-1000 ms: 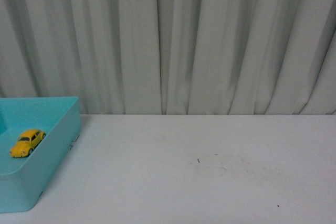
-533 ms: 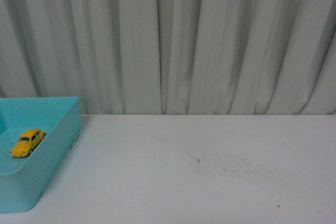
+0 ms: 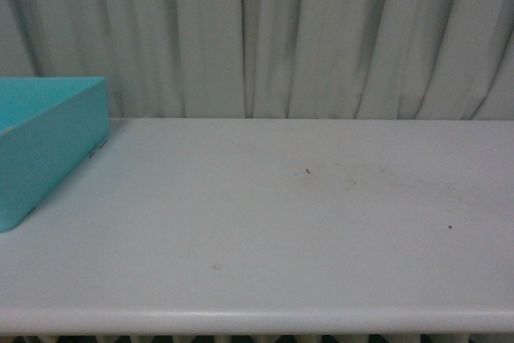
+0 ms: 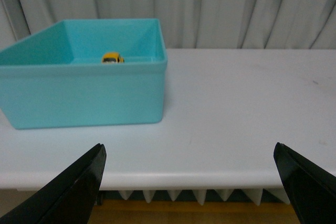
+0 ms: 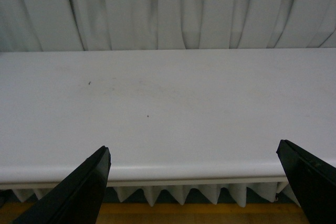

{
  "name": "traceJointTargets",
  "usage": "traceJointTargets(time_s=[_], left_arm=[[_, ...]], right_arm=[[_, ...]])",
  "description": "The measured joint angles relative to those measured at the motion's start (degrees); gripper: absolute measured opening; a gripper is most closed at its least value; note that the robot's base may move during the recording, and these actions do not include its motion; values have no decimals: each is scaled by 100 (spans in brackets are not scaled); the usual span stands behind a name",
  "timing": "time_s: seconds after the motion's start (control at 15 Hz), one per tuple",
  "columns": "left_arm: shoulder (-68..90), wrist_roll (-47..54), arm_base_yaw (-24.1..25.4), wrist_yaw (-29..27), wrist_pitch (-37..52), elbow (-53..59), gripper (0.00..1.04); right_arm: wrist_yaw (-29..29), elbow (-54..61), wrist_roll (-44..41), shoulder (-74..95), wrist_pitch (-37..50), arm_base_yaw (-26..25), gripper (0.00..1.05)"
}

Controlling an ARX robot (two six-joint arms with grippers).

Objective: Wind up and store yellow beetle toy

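The yellow beetle toy [image 4: 112, 57] lies inside the turquoise bin [image 4: 84, 95], near its far wall, and only its top shows over the rim in the left wrist view. In the front view the bin's wall [image 3: 48, 158] hides the toy. My left gripper [image 4: 191, 182] is open and empty, held off the table's front edge, well short of the bin. My right gripper [image 5: 194, 184] is open and empty, also off the front edge, facing bare table. Neither arm shows in the front view.
The white table [image 3: 281, 230] runs across the view, with its rounded front edge [image 3: 257, 319] low in the picture. A grey pleated curtain [image 3: 281, 38] hangs right behind it. The bin stands at the table's far left.
The front view has shifted lower: the table's front edge now shows and the bin's inside, with the toy, has gone out of sight behind its wall.
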State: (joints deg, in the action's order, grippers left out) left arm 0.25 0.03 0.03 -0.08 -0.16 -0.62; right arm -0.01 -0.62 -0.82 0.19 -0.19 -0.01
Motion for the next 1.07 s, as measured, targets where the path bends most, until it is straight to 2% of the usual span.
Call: traceJointTargets(time_s=[1.07], left_arm=[[0, -2, 0, 9, -24, 0, 98]], right_arm=[[4, 0, 20, -2, -17, 0, 98]])
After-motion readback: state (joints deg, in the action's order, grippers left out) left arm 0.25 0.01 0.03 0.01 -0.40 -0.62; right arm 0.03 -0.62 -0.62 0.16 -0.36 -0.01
